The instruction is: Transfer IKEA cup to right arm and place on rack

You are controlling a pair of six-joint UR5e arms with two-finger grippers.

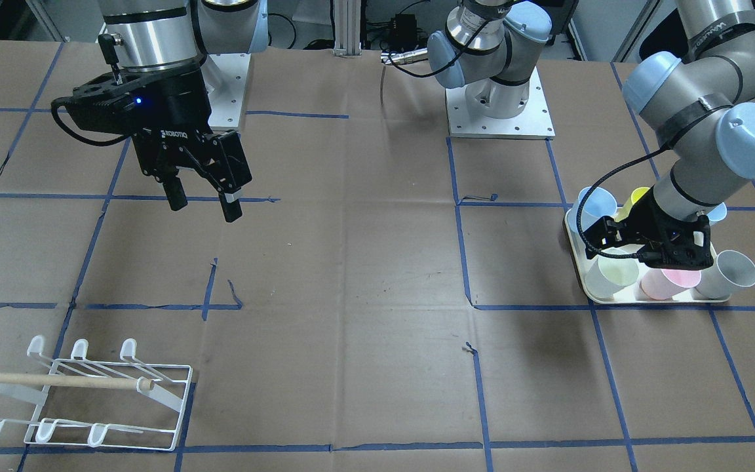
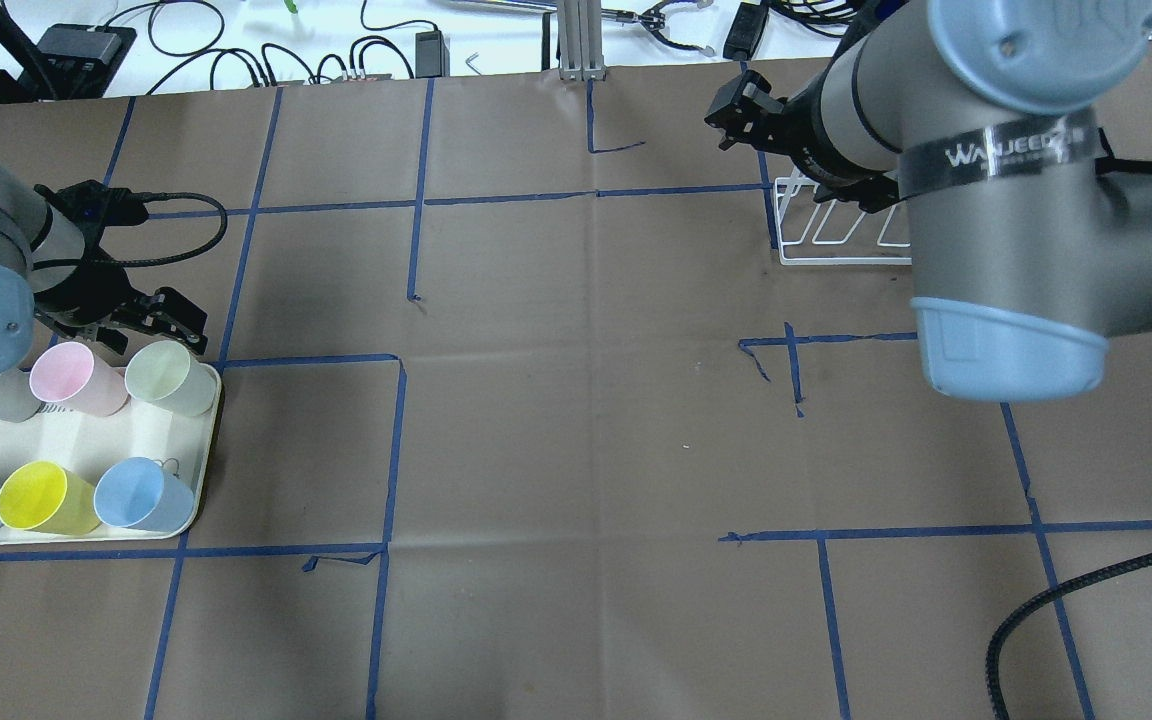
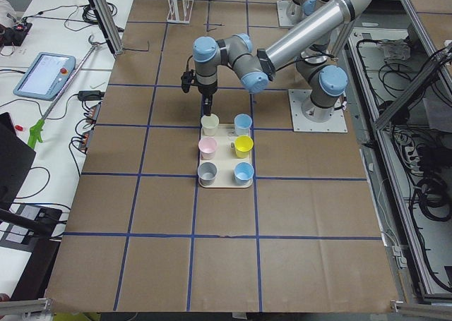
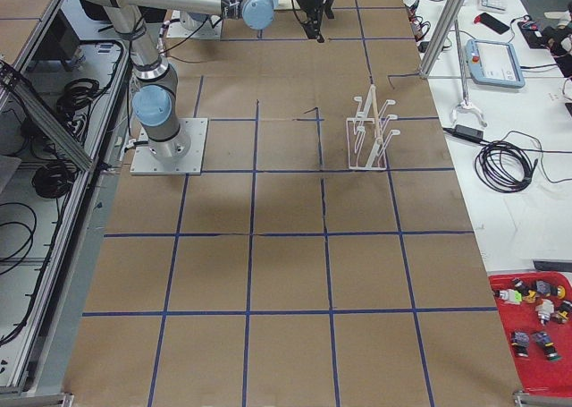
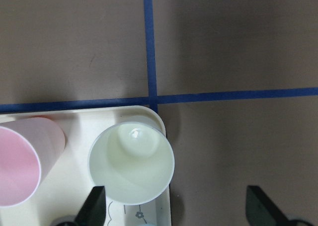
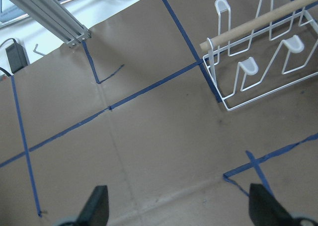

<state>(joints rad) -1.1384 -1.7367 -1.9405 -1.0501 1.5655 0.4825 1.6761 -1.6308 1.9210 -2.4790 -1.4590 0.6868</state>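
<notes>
Jaws spread wide, the left gripper (image 5: pixel 180 211) hangs over a pale green cup (image 5: pixel 131 166) at the corner of the cream tray (image 5: pixel 79 129), bottom left of the wrist view. Upper left in the front view, the right gripper (image 1: pixel 204 203) gapes empty; the rack (image 1: pixel 56 380) sits lower left.

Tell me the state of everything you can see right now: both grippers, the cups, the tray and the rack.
Left gripper: open, holding nothing, over the pale green cup.
Right gripper: open, holding nothing, above bare table.
Cups: all six upright, mouths up.
Tray: holds the six cups.
Rack: standing on the table, no cup on it.
</notes>
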